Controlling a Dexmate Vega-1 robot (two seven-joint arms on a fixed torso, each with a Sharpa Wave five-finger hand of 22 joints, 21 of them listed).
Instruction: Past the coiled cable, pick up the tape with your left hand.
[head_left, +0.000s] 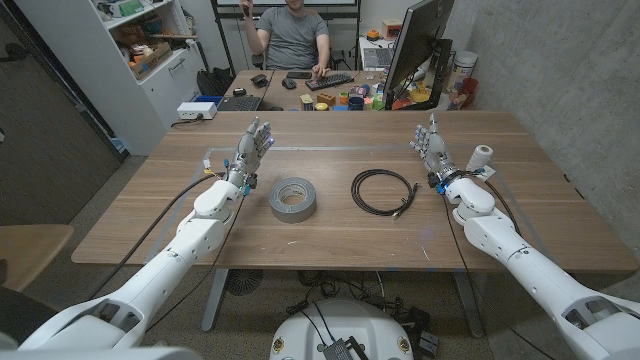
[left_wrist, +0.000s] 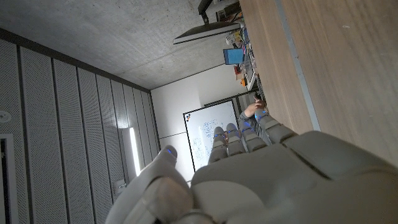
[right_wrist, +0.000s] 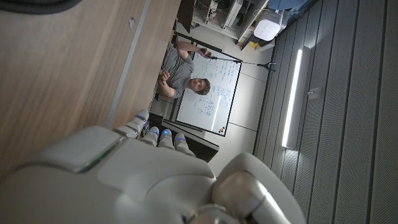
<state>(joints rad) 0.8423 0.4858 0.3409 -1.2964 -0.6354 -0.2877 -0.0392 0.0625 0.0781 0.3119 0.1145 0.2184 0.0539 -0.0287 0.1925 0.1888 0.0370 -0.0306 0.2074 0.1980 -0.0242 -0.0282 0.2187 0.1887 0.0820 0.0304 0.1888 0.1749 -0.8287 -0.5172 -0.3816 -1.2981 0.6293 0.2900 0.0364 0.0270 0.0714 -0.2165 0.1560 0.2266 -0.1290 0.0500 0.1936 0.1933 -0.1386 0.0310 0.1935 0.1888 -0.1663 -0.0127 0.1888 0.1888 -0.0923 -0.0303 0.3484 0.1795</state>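
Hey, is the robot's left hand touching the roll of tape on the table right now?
Apart. In the head view the left hand stands with fingers raised, and bare wood shows between it and the tape.

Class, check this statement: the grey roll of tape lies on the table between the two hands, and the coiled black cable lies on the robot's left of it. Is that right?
Not quite. In the head view the coiled black cable lies on the robot's right of the grey roll of tape, not its left. The rest holds: the tape lies on the table between the left hand and the right hand.
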